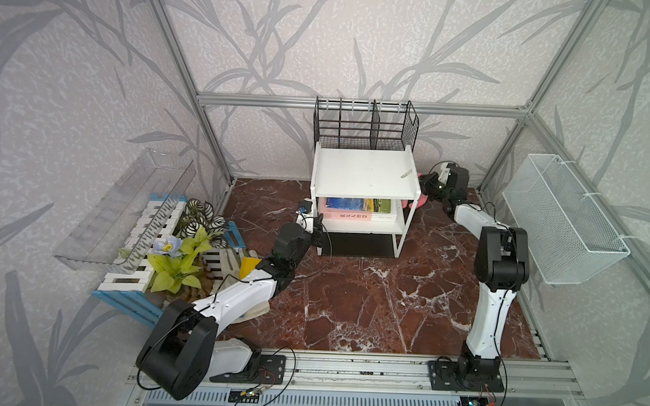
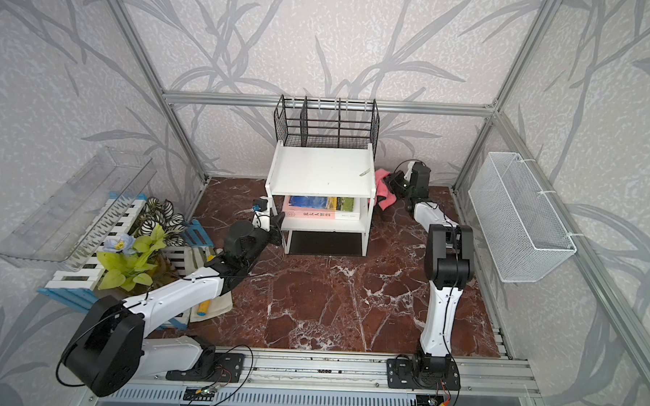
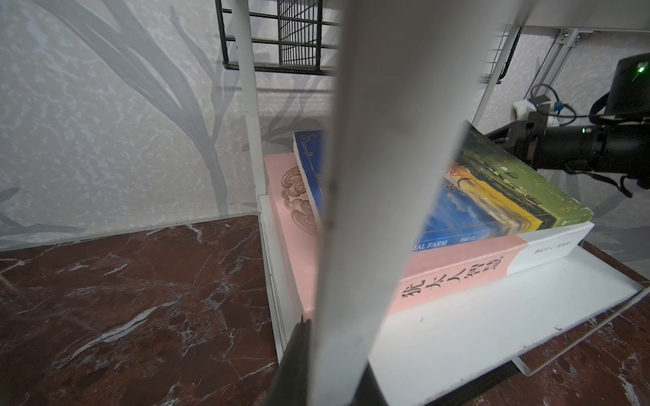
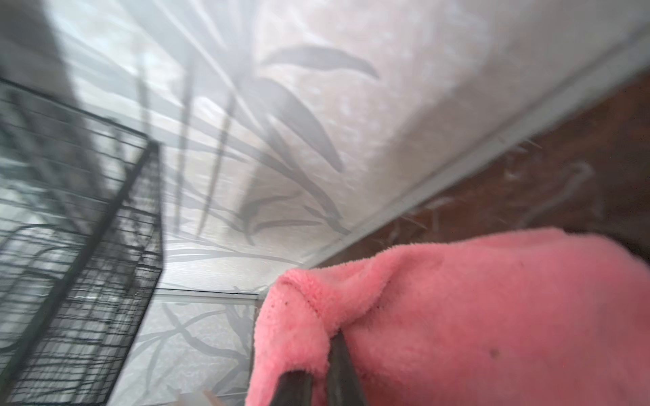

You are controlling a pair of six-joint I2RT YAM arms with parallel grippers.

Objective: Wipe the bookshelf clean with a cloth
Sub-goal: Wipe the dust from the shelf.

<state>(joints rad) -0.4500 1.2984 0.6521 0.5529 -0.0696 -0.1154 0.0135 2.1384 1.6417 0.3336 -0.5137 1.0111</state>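
Pink cloth (image 2: pixel 382 187) hangs at the right side of the bookshelf (image 1: pixel 362 173).
Right jaws pinch it; left jaws clamp the near-left post (image 3: pixel 380 175). Black wire rack (image 1: pixel 364 126) stands just behind; books (image 1: pixel 357 210) lie on the middle board.

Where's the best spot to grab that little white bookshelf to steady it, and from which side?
The front post on the robot's left, approached from the front-left. The boards of the bookshelf are too wide and flat for a gripper, but this tube is slim enough to sit between the jaws and stands clear of the books. The left gripper is clamped on it.
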